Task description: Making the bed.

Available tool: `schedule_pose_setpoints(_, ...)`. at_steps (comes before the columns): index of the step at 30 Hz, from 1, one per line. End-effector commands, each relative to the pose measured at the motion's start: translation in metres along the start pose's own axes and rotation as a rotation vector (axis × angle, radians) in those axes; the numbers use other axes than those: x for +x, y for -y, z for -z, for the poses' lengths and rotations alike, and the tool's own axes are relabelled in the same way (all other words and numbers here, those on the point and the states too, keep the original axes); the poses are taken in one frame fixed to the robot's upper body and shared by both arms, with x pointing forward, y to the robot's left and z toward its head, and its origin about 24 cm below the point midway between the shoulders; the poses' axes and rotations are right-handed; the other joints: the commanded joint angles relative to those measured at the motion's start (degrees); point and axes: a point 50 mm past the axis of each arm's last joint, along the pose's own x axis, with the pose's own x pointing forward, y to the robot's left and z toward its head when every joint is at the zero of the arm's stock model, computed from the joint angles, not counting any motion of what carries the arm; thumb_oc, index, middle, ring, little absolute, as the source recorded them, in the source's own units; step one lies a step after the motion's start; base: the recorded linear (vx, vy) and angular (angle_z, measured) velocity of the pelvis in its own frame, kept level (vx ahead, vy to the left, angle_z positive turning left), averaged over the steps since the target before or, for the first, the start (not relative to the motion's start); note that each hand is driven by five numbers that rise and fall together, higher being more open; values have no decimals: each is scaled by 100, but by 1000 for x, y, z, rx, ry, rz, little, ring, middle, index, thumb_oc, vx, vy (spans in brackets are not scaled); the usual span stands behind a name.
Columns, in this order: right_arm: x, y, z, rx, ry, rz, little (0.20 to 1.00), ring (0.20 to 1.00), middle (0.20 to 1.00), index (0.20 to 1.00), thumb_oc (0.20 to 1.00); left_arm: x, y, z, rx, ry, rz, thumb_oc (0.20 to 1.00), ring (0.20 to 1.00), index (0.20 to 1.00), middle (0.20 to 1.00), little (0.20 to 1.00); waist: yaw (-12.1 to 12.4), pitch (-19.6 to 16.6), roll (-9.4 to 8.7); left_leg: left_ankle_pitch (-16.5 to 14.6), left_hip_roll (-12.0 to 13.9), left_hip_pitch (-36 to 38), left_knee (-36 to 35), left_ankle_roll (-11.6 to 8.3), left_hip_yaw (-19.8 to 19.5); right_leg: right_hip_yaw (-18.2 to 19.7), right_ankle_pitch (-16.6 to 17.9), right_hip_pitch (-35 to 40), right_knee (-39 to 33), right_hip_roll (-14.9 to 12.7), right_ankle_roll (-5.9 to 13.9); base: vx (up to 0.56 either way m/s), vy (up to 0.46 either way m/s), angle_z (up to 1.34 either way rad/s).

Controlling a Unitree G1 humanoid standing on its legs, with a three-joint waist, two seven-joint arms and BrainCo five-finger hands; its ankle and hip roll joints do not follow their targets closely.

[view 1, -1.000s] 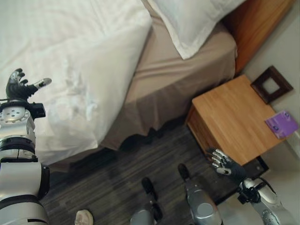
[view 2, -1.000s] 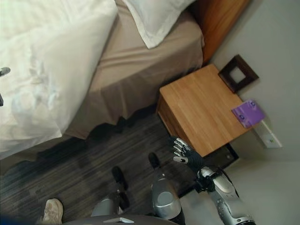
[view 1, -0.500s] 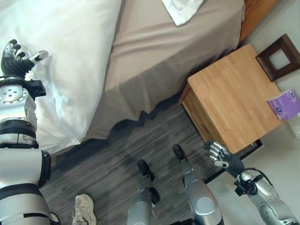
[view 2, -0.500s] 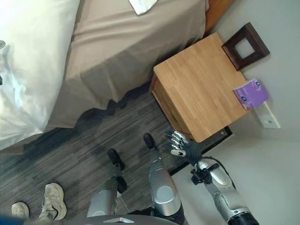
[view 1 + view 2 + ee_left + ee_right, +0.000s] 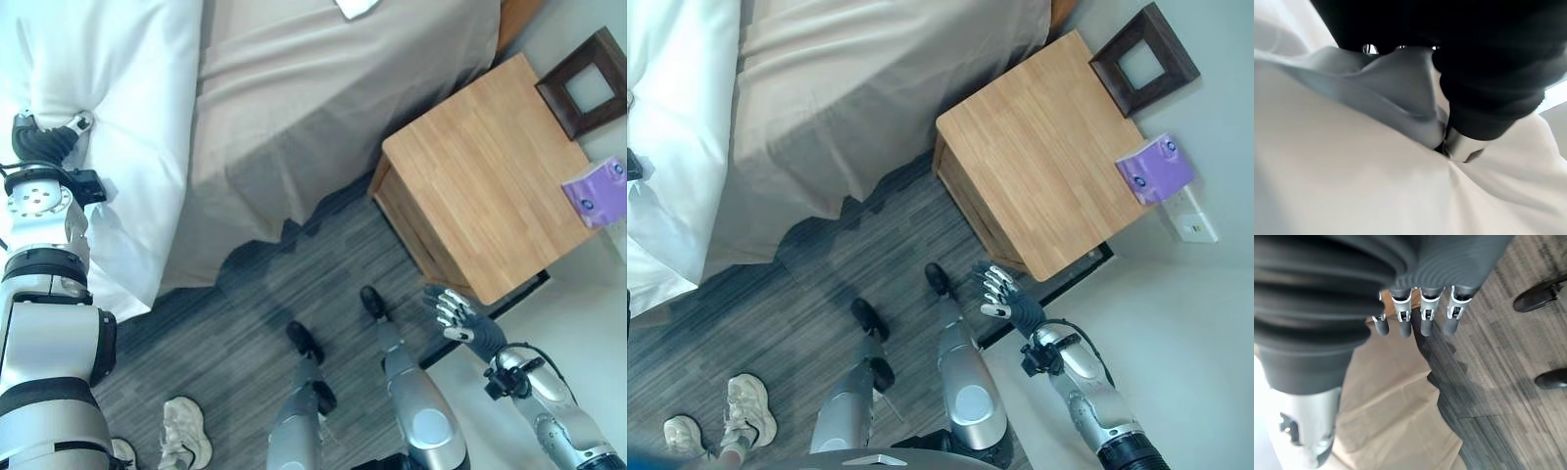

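A white duvet [image 5: 118,117] covers the left part of the bed, its edge hanging over the side. To its right the beige sheet [image 5: 323,88] lies bare and drapes to the floor. My left hand [image 5: 41,139] rests on the duvet near its edge, and the left wrist view shows a fold of the duvet [image 5: 1396,93] pinched between the thumb [image 5: 1463,147] and the curled fingers. My right hand [image 5: 1004,294] hangs low beside the nightstand, open with straight fingers [image 5: 1422,318], holding nothing. A white pillow corner [image 5: 353,7] peeks in at the top.
A wooden nightstand [image 5: 490,166] stands right of the bed, against the wall, carrying a dark square frame [image 5: 588,83] and a purple box [image 5: 596,191]. A person's pale shoes [image 5: 181,431] stand on the dark striped floor at the lower left.
The camera has tilted toward the floor, so the bed slid up and left. My left hand went from spread above the duvet to sunk into it with fingers closing. The right hand stays open.
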Motion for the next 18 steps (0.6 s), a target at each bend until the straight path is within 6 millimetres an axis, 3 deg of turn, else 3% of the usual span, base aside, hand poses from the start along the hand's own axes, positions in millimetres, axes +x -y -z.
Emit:
schedule_pose_setpoints(1, -1, 1, -13, 9, 87, 14, 1000, 1000, 1000, 1000, 1000, 2, 15, -2, 51, -16, 46, 200, 200, 200, 200, 200, -145, 84, -141, -359, 172, 719, 39, -412, 89, 70, 24, -236, 116, 37, 425, 12, 0, -10)
schedule_pose_setpoints(4, 1, -1, -13, 4, 83, 1, 1000, 1000, 1000, 1000, 1000, 1, 42, -14, 63, 51, 114, 200, 200, 200, 200, 200, -175, 71, -82, -375, 160, 785, 39, -411, 113, 98, 11, -196, 122, 47, 421, 11, -4, -5)
schedule_pose_setpoints(6, 1, 0, -13, -2, 84, 0, 1000, 1000, 1000, 1000, 1000, -1, 71, -36, 51, 140, 177, 200, 200, 200, 200, 200, -185, 42, -6, -391, 144, 835, 39, -401, 111, 93, -10, -144, 120, 33, 422, 0, 0, 0)
schedule_pose_setpoints(9, 1, 1, -14, -10, 92, 11, 1000, 1000, 1000, 1000, 1000, -13, 120, -86, 23, 344, 308, 200, 200, 200, 200, 200, -217, -29, 151, -406, 99, 903, 39, -381, 52, 55, -47, -37, 114, -14, 418, 22, -13, 7)
schedule_pose_setpoints(10, 0, 1, -14, -9, 92, 12, 1000, 1000, 1000, 1000, 1000, -14, 120, -86, 23, 344, 309, 200, 200, 200, 200, 200, -213, -28, 151, -407, 99, 905, 39, -381, 51, 54, -48, -34, 114, -14, 418, 6, -12, 14)
schedule_pose_setpoints(12, -1, 2, -13, -7, 92, 24, 1000, 1000, 1000, 1000, 1000, -32, 152, -120, -7, 498, 403, 200, 200, 200, 200, 200, -209, -79, 239, -415, 70, 927, 39, -367, -1, 20, -70, 29, 104, -43, 416, 2, -34, 11)
schedule_pose_setpoints(13, -3, 4, -9, -7, 84, 44, 1000, 1000, 1000, 1000, 1000, -59, 182, -146, -70, 628, 509, 200, 200, 200, 200, 200, -217, -148, 360, -425, 24, 955, 39, -347, -59, -30, -97, 91, 98, -91, 423, 12, -30, 11)
schedule_pose_setpoints(18, -6, 7, -6, -21, 64, 62, 1000, 1000, 1000, 1000, 1000, -95, 222, -164, -70, 742, 669, 200, 200, 200, 200, 200, -323, -244, 523, -467, -41, 1012, 39, -309, -82, -32, -117, 160, 87, -122, 442, 20, 8, 19)
